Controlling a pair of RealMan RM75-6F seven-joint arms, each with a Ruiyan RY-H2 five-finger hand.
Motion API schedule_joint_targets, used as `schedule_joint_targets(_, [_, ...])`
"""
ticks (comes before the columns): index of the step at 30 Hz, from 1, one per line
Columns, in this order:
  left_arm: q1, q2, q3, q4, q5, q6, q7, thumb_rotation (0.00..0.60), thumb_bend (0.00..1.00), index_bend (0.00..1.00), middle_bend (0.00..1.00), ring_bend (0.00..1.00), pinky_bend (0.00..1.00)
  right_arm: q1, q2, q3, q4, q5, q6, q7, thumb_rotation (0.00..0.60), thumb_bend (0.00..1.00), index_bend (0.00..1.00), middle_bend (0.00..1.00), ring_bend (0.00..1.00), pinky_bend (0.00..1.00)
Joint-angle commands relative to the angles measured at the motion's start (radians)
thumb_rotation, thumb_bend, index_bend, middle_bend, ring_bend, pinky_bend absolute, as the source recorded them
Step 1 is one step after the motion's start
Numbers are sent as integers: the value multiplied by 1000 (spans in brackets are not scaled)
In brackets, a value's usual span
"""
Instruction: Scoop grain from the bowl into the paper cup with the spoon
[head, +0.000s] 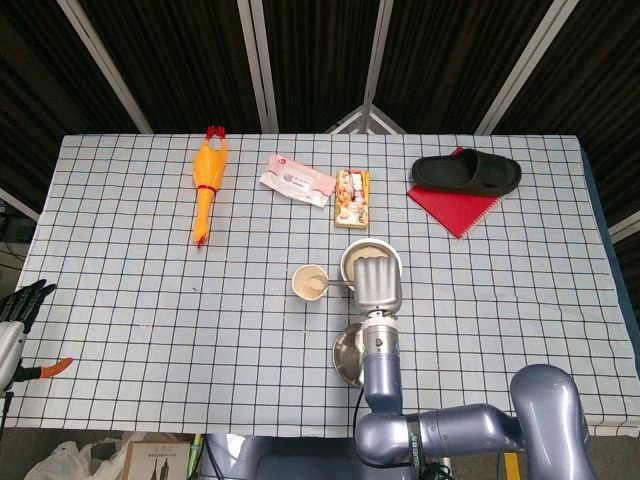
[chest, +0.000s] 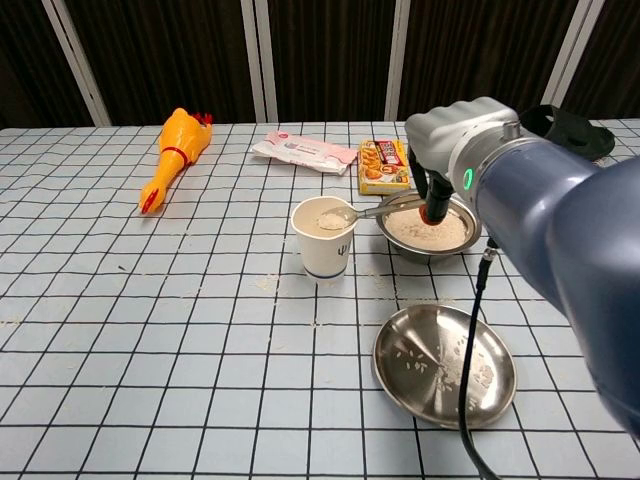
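A white paper cup (chest: 324, 238) (head: 310, 284) stands mid-table, with some grain inside. Just to its right sits a metal bowl (chest: 428, 229) (head: 362, 251) of grain. My right hand (chest: 431, 197) (head: 378, 282) hovers over the bowl and holds a metal spoon (chest: 375, 210) (head: 336, 287) by its handle. The spoon's bowl, heaped with grain, sits in the mouth of the cup. In the head view the hand hides much of the bowl. My left hand (head: 20, 303) hangs off the table's left edge, fingers apart and holding nothing.
A shallow metal dish (chest: 443, 366) with a few stray grains lies in front of the bowl. At the back lie a yellow rubber chicken (chest: 172, 153), a pink packet (chest: 304, 151), a snack box (chest: 383, 165) and a black slipper (head: 467, 173) on a red book (head: 455, 209).
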Motion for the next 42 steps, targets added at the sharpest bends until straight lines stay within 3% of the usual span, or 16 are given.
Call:
schedule_joint_targets(1, [0,1,0,-1,-1,-1,-3,600,0,0,0,0,0,5,-17,-33,29,-40,-20,13,600,752,695,925,1000,1000])
schedule_joint_targets(22, [-1,7,-2,-5,-8,-7,-17,600,0,0,0,0,0,-30,-71,-242,327,-430,-147,156,600,752,695,926,1000,1000])
schedule_joint_targets(37, [-3,4,-2,-7,-11,-10,-7,600,0,0,0,0,0,-74,-61,-339,497,-707,-174,211,600,751,696,925,1000,1000])
schedule_joint_targets(42, [-3,4,-3,-6,-12,-8,-5,600,0,0,0,0,0,-91,-70,-348,536,-768,-186,233,600,751,696,925,1000,1000])
